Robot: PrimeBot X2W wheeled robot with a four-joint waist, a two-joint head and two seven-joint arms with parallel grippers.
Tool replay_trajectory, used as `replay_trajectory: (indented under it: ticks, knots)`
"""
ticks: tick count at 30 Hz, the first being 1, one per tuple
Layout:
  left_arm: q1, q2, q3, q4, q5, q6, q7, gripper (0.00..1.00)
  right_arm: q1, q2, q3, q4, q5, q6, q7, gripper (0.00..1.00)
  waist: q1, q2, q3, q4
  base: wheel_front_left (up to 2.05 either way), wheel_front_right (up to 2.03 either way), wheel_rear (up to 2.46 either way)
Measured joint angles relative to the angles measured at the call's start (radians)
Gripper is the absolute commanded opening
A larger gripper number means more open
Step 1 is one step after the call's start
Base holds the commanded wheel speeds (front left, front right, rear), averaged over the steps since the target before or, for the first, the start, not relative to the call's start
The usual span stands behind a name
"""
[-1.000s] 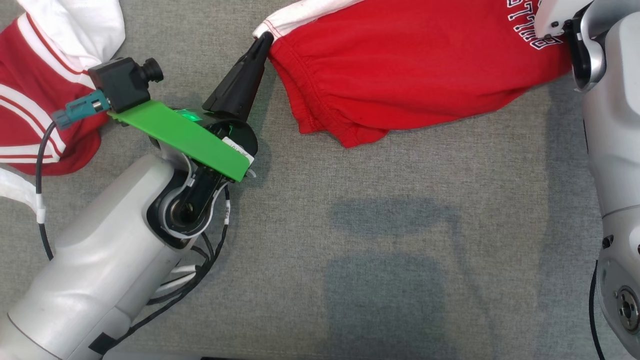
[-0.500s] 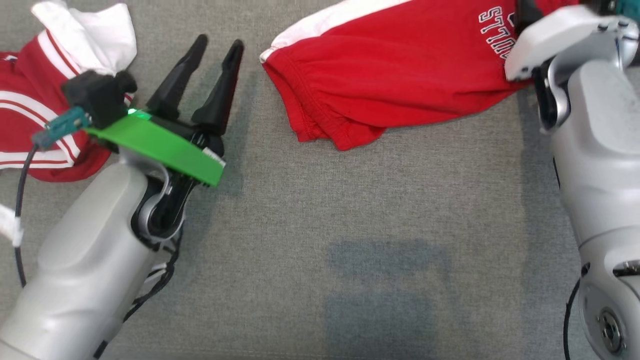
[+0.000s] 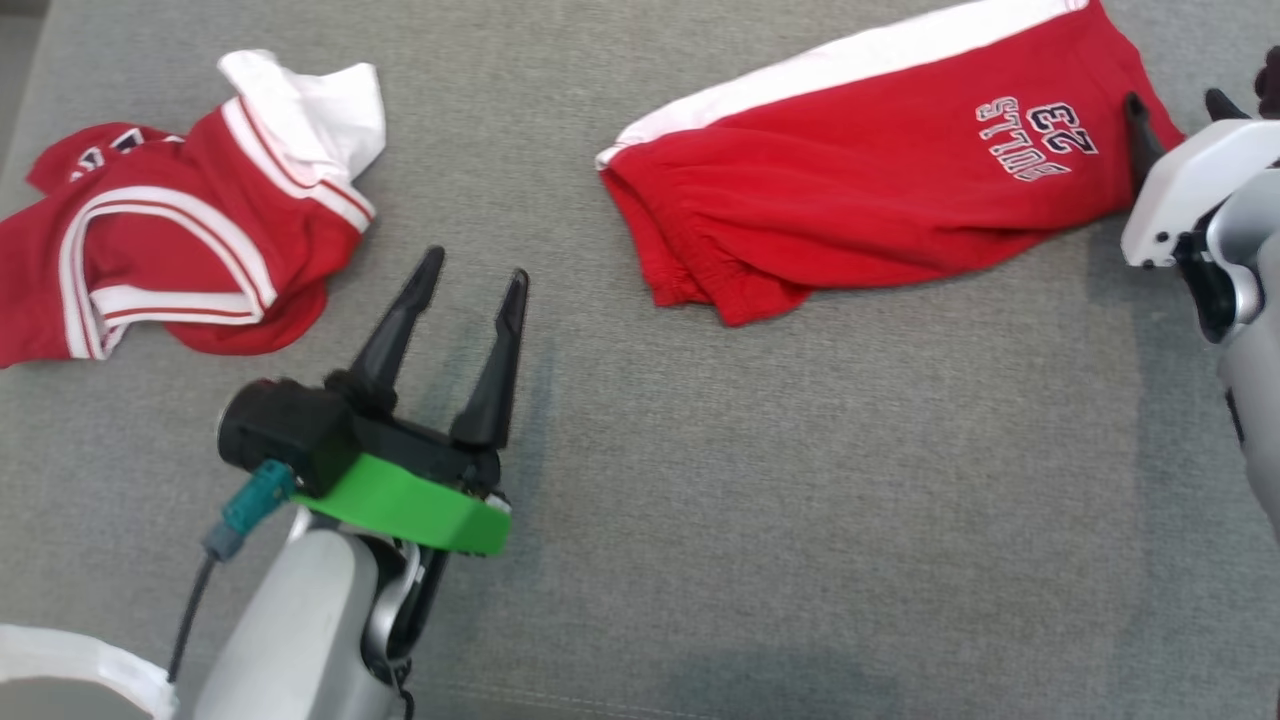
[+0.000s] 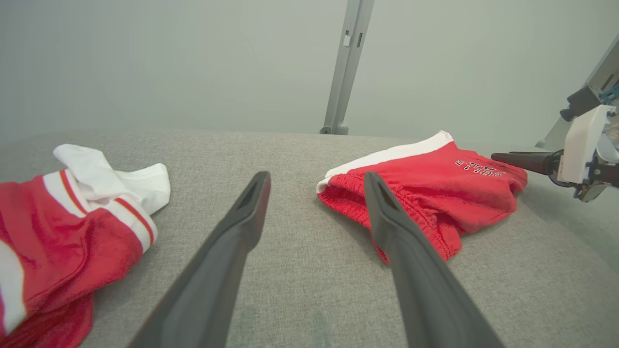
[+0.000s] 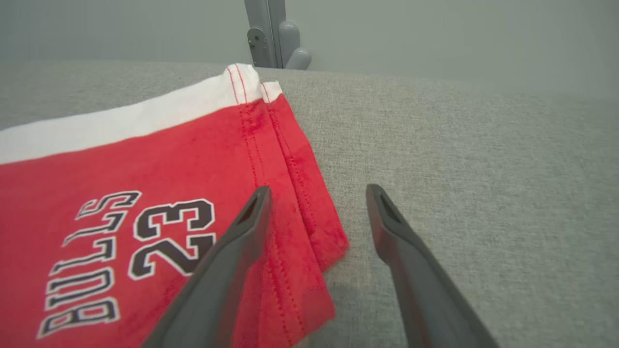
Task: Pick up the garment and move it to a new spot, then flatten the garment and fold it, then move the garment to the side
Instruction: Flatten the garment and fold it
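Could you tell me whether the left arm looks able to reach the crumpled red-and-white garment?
Probably yes: the left end effector is open, and only bare grey surface lies between it and the crumpled garment.

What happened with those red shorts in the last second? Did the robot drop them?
Yes. The left tool, pinching the waistband of the shorts a second ago, has let go, opened and pulled back toward the robot. The right tool now stands open at the leg hem. The shorts lie folded as before, the crumpled jersey untouched; the camera itself shifted.
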Motion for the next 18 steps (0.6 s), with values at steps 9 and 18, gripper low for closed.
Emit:
replay_trajectory:
  ticks: [9,18]
  knots:
    - [0.094,-0.056,-0.007,-0.034,0.058,0.000,0.000,1.00,0.005,-0.053,-0.006,0.056,0.024,0.000,0.120,1.00,0.0000,0.0000,-0.022,0.083,0.00,0.00,0.00]
    - [0.086,-0.056,-0.006,-0.039,0.076,0.000,0.000,1.00,0.004,-0.061,-0.057,0.110,-0.020,0.000,0.132,0.26,0.0000,0.0000,-0.036,0.106,0.00,0.00,0.00]
